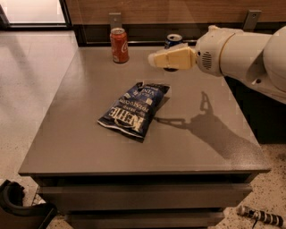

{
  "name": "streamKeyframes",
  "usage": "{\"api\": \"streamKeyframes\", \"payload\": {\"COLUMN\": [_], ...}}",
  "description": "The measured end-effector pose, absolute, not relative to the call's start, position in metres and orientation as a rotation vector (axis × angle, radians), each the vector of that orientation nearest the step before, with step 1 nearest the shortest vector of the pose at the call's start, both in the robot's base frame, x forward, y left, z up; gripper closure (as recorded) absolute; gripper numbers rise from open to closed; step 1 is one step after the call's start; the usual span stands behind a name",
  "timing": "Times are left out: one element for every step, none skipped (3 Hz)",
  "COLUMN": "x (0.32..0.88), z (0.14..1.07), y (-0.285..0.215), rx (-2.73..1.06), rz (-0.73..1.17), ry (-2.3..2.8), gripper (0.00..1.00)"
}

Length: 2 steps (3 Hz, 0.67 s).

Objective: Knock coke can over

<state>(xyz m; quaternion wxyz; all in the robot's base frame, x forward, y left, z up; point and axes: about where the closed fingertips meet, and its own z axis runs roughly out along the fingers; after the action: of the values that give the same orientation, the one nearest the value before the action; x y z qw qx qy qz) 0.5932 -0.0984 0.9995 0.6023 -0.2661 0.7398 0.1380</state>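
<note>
Jaws are wide open, though side-on with no gap showing, nothing held.

Camera view: the gripper (154, 59) hangs in the air over the far part of the table (76, 134), pointing left. It is carried by the white arm (241, 53), which comes in from the right.

The coke can (119, 45) stands upright at the far edge, left of centre, near the gripper on its left but clearly apart from it. No contact.

Task progress: nothing done yet, as the can is on its base. What is left is to close the gap leftward, get down to can height and push it sideways until it tips. Judgement: approach phase, with the tips already aimed at the can.

The dark blue can (173, 41) sits just behind the gripper and is mostly hidden, with only its silver top and upper side showing. It is a distractor, and a low sweep could clip it.

A dark blue chip bag (134, 109) lies flat mid-table at an angle, nearer than both cans and out of the path.

Surface: a grey matte tabletop. The arm's shadow (201, 120) falls on the right half, and drawer-like fronts sit below the near edge.

Room:
- A pale speckled floor (31, 67) on the left.
- A wood-panelled wall (178, 9) behind, with two metal brackets (115, 19).
- A dark object (18, 208) on the floor at near left; I cannot tell what it is.
- A striped black-and-white item (261, 215) on the floor at near right.
</note>
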Motion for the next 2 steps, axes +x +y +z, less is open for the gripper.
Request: {"api": "streamKeyframes", "payload": {"x": [0.5993, 0.5977], "z": [1.0103, 1.0097], "y": [-0.104, -0.098], "rx": [-0.55, -0.577], "rz": [0.324, 0.327], "ry": [1.7, 1.698], "gripper": [0.0, 0.0]}}
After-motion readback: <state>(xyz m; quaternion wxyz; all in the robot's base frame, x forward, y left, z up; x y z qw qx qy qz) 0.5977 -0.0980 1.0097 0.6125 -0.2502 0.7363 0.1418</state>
